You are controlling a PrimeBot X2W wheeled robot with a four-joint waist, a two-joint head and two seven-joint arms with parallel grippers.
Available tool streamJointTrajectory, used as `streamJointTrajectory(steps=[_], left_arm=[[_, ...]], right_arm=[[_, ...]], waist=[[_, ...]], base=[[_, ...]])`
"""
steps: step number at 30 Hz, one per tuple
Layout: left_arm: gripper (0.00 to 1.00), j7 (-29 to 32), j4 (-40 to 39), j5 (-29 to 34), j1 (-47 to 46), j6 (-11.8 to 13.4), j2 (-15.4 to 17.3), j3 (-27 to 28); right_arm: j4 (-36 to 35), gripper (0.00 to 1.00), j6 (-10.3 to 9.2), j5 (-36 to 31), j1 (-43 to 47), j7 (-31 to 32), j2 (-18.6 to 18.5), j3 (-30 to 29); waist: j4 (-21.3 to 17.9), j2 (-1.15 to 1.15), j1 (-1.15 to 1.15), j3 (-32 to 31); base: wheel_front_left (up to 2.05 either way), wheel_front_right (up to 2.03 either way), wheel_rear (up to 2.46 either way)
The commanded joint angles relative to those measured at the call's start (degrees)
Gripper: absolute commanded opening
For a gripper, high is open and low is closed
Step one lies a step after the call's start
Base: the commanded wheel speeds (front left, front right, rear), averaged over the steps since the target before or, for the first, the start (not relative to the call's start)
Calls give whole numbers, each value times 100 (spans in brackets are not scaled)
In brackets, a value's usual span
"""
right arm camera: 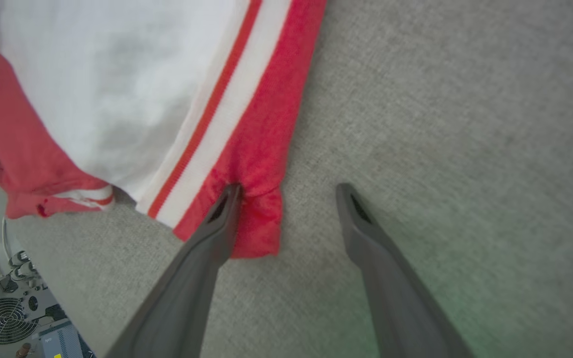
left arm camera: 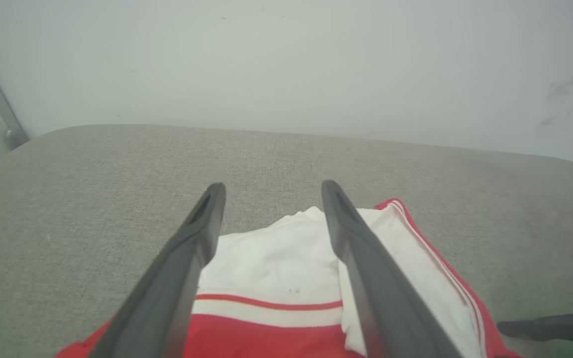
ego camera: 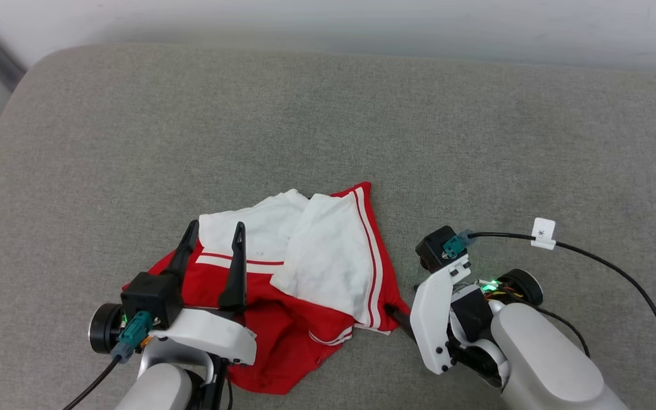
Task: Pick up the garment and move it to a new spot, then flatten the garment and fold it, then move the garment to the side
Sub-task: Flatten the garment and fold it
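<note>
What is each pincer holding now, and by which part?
Nothing is held. The left pincer and the right pincer stand open at the garment.

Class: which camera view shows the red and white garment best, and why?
The head view: almost the whole crumpled garment is in sight, lying on the grey surface. The left wrist view catches its white and striped far part; the right wrist view gives a close-up of one red-edged corner.

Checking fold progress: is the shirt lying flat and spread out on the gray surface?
No, the shirt lies bunched in a heap, its white and red parts overlapping in crumpled folds.
</note>
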Motion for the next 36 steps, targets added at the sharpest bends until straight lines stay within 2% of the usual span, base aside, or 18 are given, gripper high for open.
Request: streamJointTrajectory(steps=[1, 2, 7, 12, 14, 15, 20, 23, 24, 25, 26, 27, 32, 36], left_arm=[[100, -38, 42, 2, -49, 6, -14, 19], [100, -47, 61, 1, -40, 7, -18, 21], [100, -69, 122, -27, 51, 25, 1, 69], [100, -70, 119, -29, 170, 92, 52, 91], [100, -60, 102, -38, 238, 122, 77, 114], [100, -12, 68, -64, 330, 156, 91, 101], [100, 64, 10, -85, 461, 226, 127, 79], [100, 102, -25, -97, 515, 234, 161, 75], [100, 102, -25, -97, 515, 234, 161, 75], [100, 113, -37, -101, 521, 236, 171, 74], [100, 126, -48, -104, 528, 238, 174, 68], [100, 150, -51, -113, 557, 248, 190, 67], [100, 181, -54, -142, 608, 282, 218, 54], [100, 213, -62, -125, 640, 281, 220, 10]], right_arm=[[494, 23, -3, 173, 233, 211, 73, 225], [551, 0, -2, 242, 208, 162, 109, 275], [435, 0, -4, 464, -65, -342, 63, 285], [91, 0, -4, 534, -101, -880, -129, -189], [3, 0, -4, 479, 10, -1010, -199, -524], [-122, 0, -4, 332, 273, -1083, -298, -1144], [-362, 0, -4, -23, 1134, -953, -342, -2278], [-481, 0, -4, -261, 1707, -804, -197, -2759], [-481, 0, -4, -261, 1707, -804, -197, -2759], [-517, 20, -4, -341, 1856, -805, -133, -2881], [-543, 45, -4, -401, 2001, -816, -61, -2976], [-685, 100, -5, -526, 2184, -997, 61, -3148], [-1323, 100, -3, -653, 2368, -1714, 278, -3231], [-1792, 100, -3, -698, 2465, -1814, 274, -3048]], waist=[[7, 0, 0, -14], [6, 0, 0, -28], [-68, 0, 0, -160], [-242, 0, 0, -355], [-351, 0, 0, -438], [-464, 0, 0, -556], [-619, 0, 0, -724], [-692, 0, 0, -776], [-692, 0, 0, -776], [-713, 0, 0, -778], [-729, 0, 0, -782], [-767, 0, 0, -804], [-841, 0, 0, -900], [-858, 0, 0, -985]], base=[[0, 0, 0], [0, 0, 0], [0, 0, 0], [0, 0, 0], [0, 0, 0], [0, 0, 0], [0, 0, 0], [0, 0, 0], [0, 0, 0], [0, 0, 0], [0, 0, 0], [0, 0, 0], [0, 0, 0], [0, 0, 0]])
